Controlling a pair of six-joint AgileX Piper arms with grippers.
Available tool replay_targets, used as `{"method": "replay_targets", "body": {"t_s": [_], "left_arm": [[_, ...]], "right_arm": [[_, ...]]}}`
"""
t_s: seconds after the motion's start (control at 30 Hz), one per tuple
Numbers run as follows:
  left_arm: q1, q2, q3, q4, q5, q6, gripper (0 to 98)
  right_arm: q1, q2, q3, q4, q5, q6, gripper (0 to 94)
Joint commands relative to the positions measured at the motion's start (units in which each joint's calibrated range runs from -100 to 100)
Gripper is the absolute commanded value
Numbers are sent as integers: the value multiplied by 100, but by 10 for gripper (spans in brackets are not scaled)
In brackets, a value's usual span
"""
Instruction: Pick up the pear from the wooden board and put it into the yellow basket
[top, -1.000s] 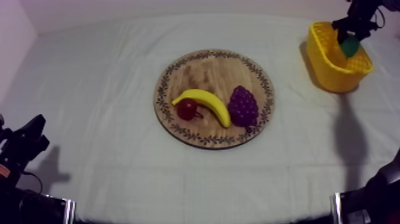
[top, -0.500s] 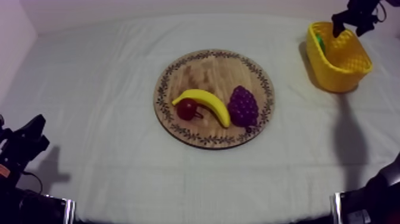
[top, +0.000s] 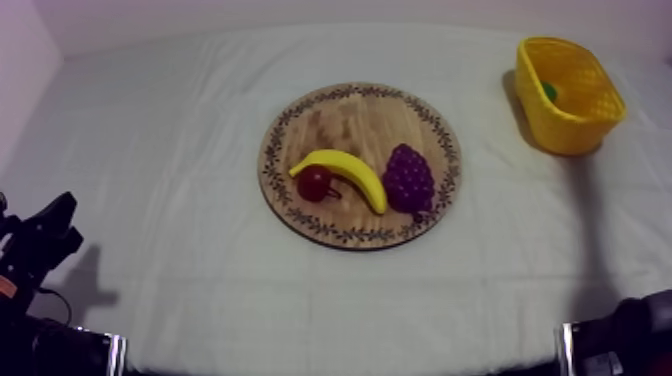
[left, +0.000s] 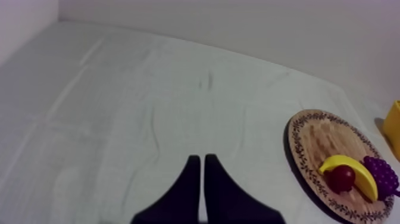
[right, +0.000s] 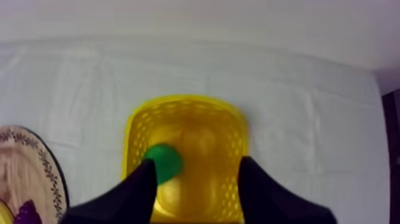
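One pear (right: 163, 163) lies inside the one yellow basket (right: 186, 102), against its wall, below the right end effector (right: 196, 162), whose fingers are spread. One board (top: 345, 120) carries one banana (top: 350, 172), one bunch of grapes (top: 408, 178) and one small red fruit (top: 314, 183). The left end effector (left: 199, 161) is pressed together above the desk (top: 180, 120).

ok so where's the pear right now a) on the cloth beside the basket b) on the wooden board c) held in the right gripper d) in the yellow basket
D: the green pear lies inside the yellow basket, with the right gripper open above it, holding nothing.
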Motion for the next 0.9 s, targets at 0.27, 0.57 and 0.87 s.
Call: {"method": "replay_targets", "body": {"t_s": [0.27, 0.57, 0.87], "left_arm": [[-1, 0, -2, -2, 0, 0, 1], [-1, 0, -2, -2, 0, 0, 1], [-1, 0, -2, -2, 0, 0, 1]], "right_arm": [[-242, -3091, 3229, -154, -1939, 373, 144], [-332, -5466, 6112, -959, -2866, 1122, 14], [-157, -7720, 8122, -1125, -3049, 924, 6]]}}
